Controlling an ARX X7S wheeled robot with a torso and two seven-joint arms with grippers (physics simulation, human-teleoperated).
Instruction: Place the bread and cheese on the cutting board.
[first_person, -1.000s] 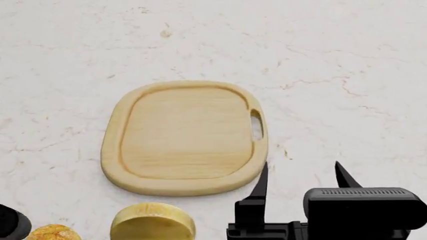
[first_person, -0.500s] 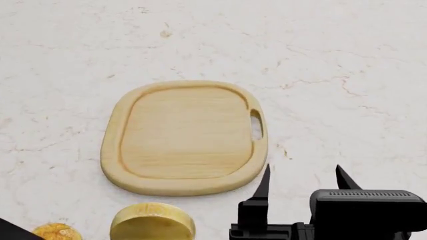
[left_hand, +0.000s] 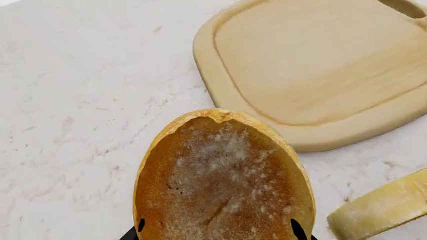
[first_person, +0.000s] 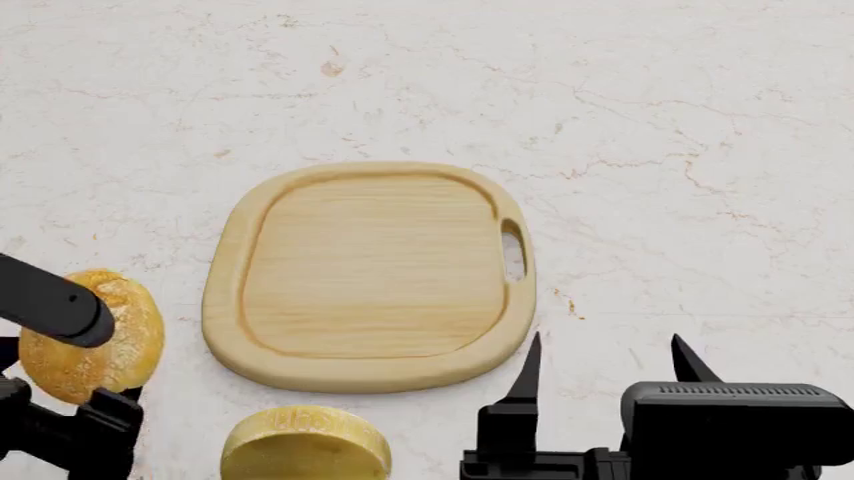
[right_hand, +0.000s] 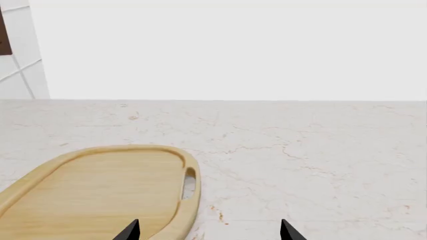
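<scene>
Golden bread (first_person: 91, 335) gripped in left gripper (first_person: 67, 345), off the counter; cutting board (first_person: 374, 275) bare; cheese (first_person: 304, 443) untouched; right gripper (first_person: 603, 365) wide, idle.

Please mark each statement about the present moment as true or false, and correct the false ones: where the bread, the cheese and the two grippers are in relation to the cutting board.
1. The left gripper holds the bread. True.
2. The bread already lies on the cutting board. False: it is held beside the board's left edge, not on it.
3. The cheese is on the marble counter, near the board's front edge. True.
4. The right gripper grips the cheese. False: its jaws stand open and empty, right of the cheese.
5. The board's slot handle is at its right end in the head view. True.
6. A knife lies on the board. False: the board's surface is bare.
</scene>
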